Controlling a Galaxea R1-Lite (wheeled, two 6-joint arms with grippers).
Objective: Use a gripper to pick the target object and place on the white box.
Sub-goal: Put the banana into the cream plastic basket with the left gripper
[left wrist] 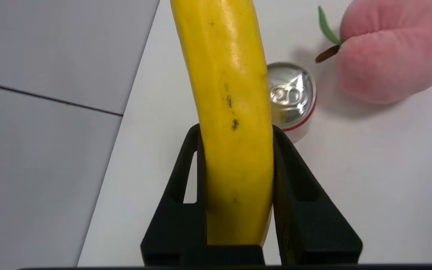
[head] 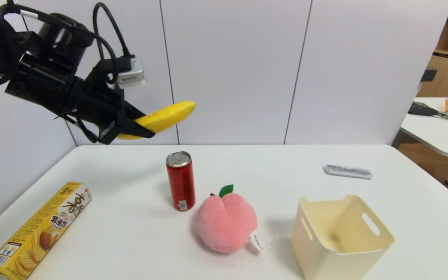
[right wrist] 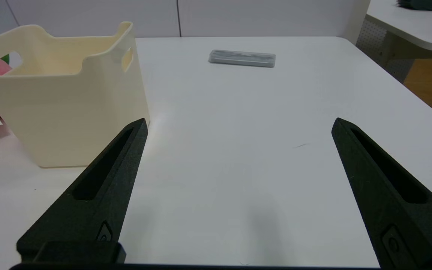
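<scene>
Head view: banana held aloft, far left

Left end effector (head: 140, 126) clamped on smooth, curved yellow banana (head: 169, 114), long axis pointing right, high above counter (head: 270, 163). Cream plastic white box (head: 340, 237) down at near right, well apart. Right end effector (right wrist: 238, 187) spread apart, empty, just beside box.

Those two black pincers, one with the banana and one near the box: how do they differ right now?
The left pincer is shut on the banana; the right pincer is open and holds nothing. The left hangs high above the table, over the red can; the right sits low over the bare tabletop, beside the white box. Both have two black tapered fingers with slots in them.
</scene>
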